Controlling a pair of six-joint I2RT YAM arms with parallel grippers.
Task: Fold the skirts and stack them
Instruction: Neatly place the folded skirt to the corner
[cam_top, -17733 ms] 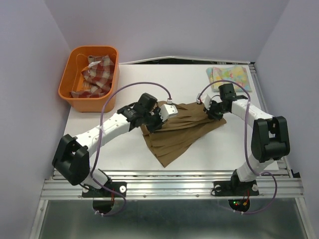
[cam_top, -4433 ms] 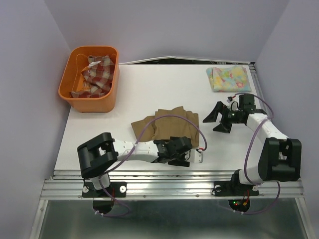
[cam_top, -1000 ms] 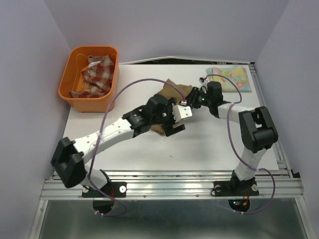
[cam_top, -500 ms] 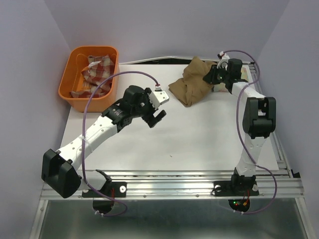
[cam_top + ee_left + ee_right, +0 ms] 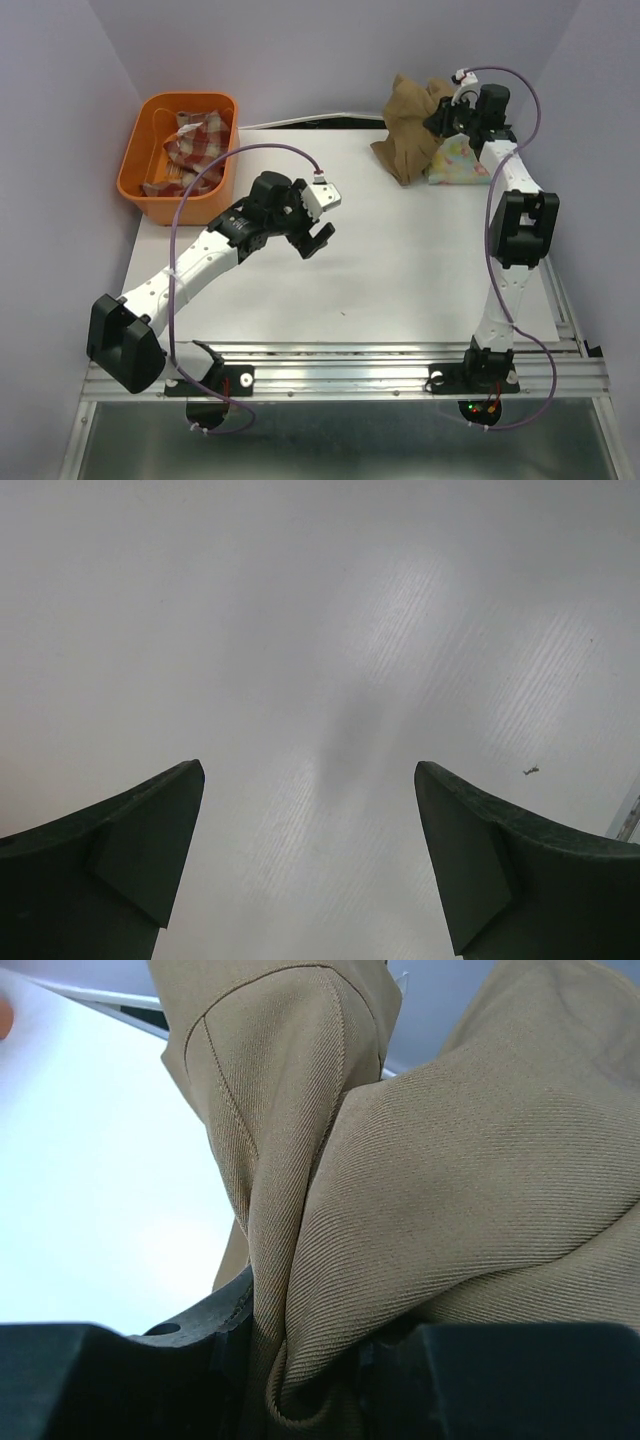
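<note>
The tan-brown skirt (image 5: pixel 408 128) hangs bunched in the air at the far right of the table, with my right gripper (image 5: pixel 447 112) shut on it. In the right wrist view its folds (image 5: pixel 420 1190) fill the frame, pinched between the dark jaws. Just under it the folded pastel floral skirt (image 5: pixel 456 162) lies on the table. The red-and-cream plaid skirt (image 5: pixel 190 148) sits crumpled in the orange basket (image 5: pixel 148 192). My left gripper (image 5: pixel 318 238) hovers open over the bare white table near its middle, with its fingers (image 5: pixel 130 850) spread wide and nothing between them.
The orange basket stands at the far left corner. Purple walls close in the back and both sides. A metal rail (image 5: pixel 340 372) runs along the near edge by the arm bases.
My right gripper has carried the tan-brown skirt from mid-table up and to the far right, over the floral skirt. My left gripper has let go of it and drawn back left.
</note>
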